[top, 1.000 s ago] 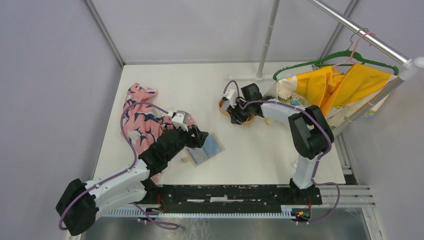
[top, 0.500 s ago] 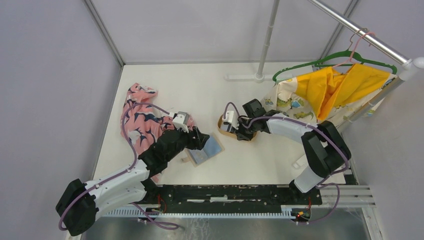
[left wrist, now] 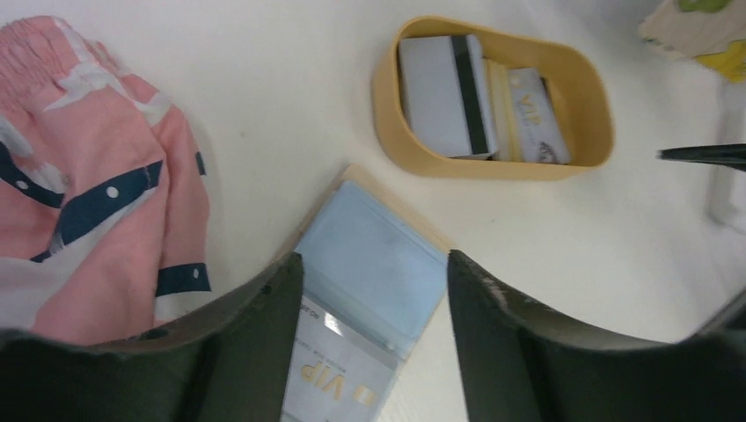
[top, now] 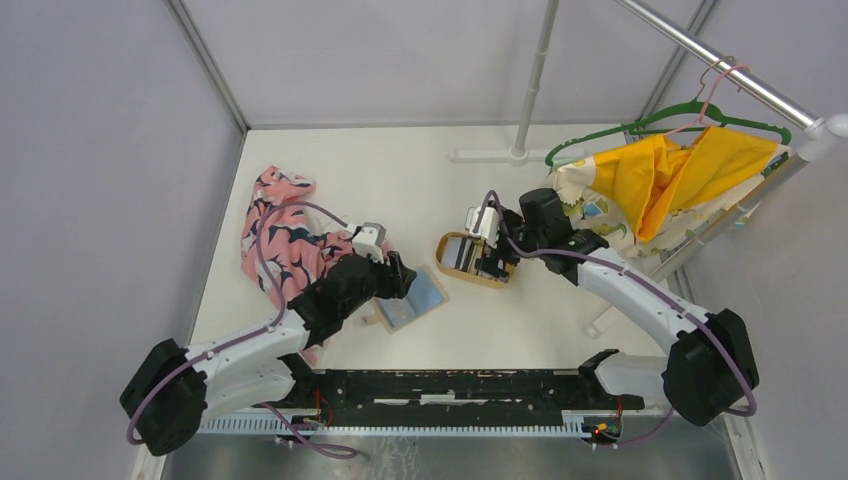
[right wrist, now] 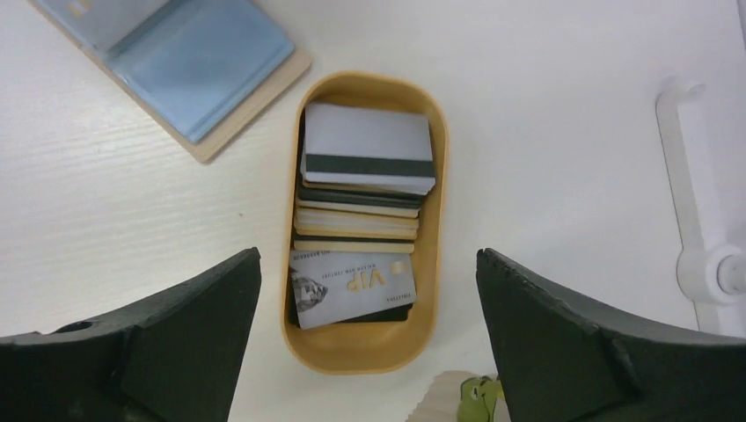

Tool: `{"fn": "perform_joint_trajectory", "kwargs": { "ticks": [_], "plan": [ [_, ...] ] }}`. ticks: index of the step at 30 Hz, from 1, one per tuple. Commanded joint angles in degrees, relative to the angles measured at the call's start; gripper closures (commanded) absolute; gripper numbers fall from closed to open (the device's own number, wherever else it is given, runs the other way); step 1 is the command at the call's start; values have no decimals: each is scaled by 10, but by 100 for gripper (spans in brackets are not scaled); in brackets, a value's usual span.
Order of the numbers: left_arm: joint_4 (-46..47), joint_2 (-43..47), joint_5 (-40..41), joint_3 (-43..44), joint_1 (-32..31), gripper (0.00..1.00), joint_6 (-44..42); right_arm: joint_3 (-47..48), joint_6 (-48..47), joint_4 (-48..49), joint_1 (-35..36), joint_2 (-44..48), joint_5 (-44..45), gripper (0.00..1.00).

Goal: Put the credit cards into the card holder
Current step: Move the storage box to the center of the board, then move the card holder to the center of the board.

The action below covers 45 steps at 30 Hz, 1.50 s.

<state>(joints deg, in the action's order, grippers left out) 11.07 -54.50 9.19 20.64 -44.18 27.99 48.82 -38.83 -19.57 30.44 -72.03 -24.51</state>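
Top view: the right gripper (top: 488,262) is now hovering over the wooden tray (top: 465,276), which is lying nearer the card holder (top: 418,296) (mid-tabletop) than a second ago.

Left wrist view: the left gripper (left wrist: 371,264), jaws spread, is straddling the holder, revealing a VIP card (left wrist: 339,384) tucked inside.

Right wrist view: its jaws are standing wide apart; the credit cards (right wrist: 369,158) are lying stacked in the tray.

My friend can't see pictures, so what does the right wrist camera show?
A tan oval tray holds a stack of credit cards, with a silver VIP card at the bottom end. The open card holder, blue inside, lies at the top left. The right gripper hangs above, jaws wide apart.
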Motion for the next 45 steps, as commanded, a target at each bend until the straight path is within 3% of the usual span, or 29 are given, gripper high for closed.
{"fn": "perform_joint_trajectory", "kwargs": {
  "ticks": [1,3,5,10,17,23,28,39,42,45],
  "plan": [
    [-33,-98,48,89,13,42,-7,1,40,27,-10,-32,-106,2],
    [-64,-164,52,134,23,56,-10,20,59,9,-13,-73,-134,2],
    [-83,-220,59,166,29,62,-12,-9,105,63,-18,-75,-136,2],
    [-106,-310,72,207,39,64,-10,-85,261,208,-52,-54,-134,3],
    [-150,-361,57,217,39,69,-18,-102,331,258,-66,-62,-139,3],
    [-142,-355,0,193,26,70,-14,-111,373,291,-72,-62,-151,3],
    [-140,-336,-28,182,-14,70,-2,-121,473,330,-76,-65,-128,3],
    [-123,-268,28,167,-51,70,28,-156,647,374,-76,-92,-56,8],
    [-72,-228,40,154,-51,64,28,-153,662,370,-77,-104,-36,8],
    [-27,-211,61,148,-47,52,23,-153,678,374,-77,-112,-16,9]
  ]
}}
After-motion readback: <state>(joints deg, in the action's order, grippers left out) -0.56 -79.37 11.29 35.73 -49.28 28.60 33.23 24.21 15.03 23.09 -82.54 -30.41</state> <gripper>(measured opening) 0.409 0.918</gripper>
